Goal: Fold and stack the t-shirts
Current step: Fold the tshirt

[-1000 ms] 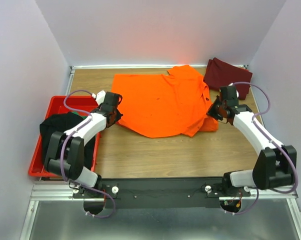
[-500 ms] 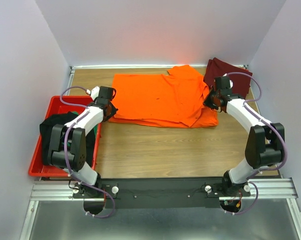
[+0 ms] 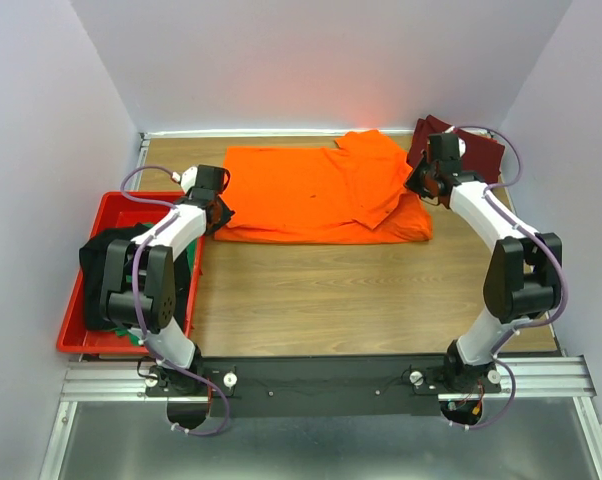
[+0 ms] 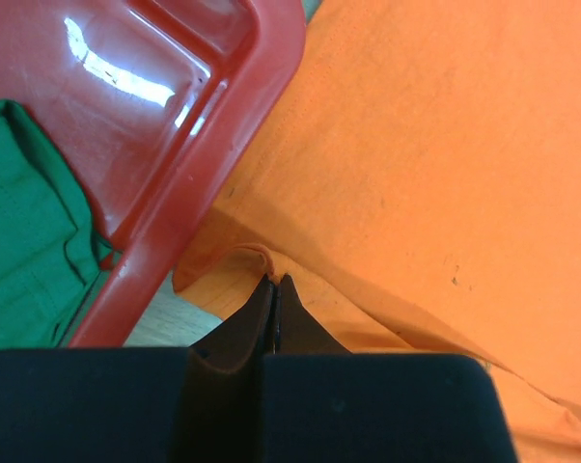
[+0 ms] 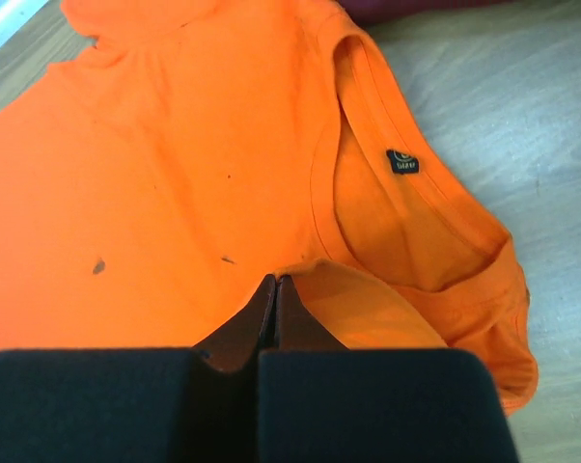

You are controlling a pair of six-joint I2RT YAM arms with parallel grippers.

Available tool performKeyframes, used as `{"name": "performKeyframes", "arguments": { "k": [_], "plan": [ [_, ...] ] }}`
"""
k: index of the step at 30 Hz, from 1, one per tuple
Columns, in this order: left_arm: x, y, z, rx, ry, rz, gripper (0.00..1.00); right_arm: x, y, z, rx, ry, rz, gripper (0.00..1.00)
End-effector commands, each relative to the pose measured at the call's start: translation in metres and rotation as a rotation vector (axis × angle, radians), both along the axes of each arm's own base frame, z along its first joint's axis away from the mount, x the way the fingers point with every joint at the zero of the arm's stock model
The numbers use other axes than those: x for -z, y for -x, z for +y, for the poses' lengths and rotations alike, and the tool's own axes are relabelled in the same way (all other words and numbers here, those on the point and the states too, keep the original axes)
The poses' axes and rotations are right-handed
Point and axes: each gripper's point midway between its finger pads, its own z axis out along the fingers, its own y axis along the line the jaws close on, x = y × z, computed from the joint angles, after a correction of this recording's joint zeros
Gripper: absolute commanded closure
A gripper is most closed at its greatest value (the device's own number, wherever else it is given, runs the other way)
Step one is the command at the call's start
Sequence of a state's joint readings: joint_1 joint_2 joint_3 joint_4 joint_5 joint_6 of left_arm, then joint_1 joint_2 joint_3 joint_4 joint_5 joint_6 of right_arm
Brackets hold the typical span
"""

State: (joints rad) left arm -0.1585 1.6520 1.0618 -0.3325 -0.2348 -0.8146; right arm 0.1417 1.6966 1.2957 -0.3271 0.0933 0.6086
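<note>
The bright orange t-shirt (image 3: 321,195) is being folded lengthwise at the back of the table. My left gripper (image 3: 217,203) is shut on the orange shirt's edge (image 4: 257,258) at its left end, by the red bin. My right gripper (image 3: 421,184) is shut on the shirt's edge (image 5: 315,270) at its right end, near the collar and label (image 5: 402,160). The dark maroon t-shirt (image 3: 478,152) lies at the back right, behind my right gripper. A black shirt (image 3: 106,255) and a green shirt (image 4: 25,241) lie in the red bin.
The red bin (image 3: 99,205) sits at the table's left edge, its rim (image 4: 223,145) touching the orange shirt. Bare wooden table (image 3: 331,295) stretches in front of the shirt. White walls close in the back and sides.
Both grippers have carried the shirt's near edge toward the back, over the shirt. The shirt now lies as a narrower band. Both arms reach farther back.
</note>
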Motion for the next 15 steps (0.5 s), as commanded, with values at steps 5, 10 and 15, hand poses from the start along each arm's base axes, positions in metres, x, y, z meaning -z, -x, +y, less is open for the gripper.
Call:
{"name": "performKeyframes", "arguments": {
  "k": [5, 10, 15],
  "plan": [
    [-0.007, -0.013, 0.004, -0.002, 0.0, -0.013, 1.0, -0.009, -0.02, -0.011, 0.043, 0.051, -0.045, 1.0],
    [-0.011, -0.018, 0.005, -0.006, 0.005, -0.025, 1.0, -0.007, -0.02, -0.013, 0.047, 0.062, -0.044, 1.0],
    [-0.011, -0.022, 0.006, -0.009, 0.006, -0.026, 1.0, -0.008, -0.025, -0.013, 0.049, 0.056, -0.05, 1.0]
  ]
}}
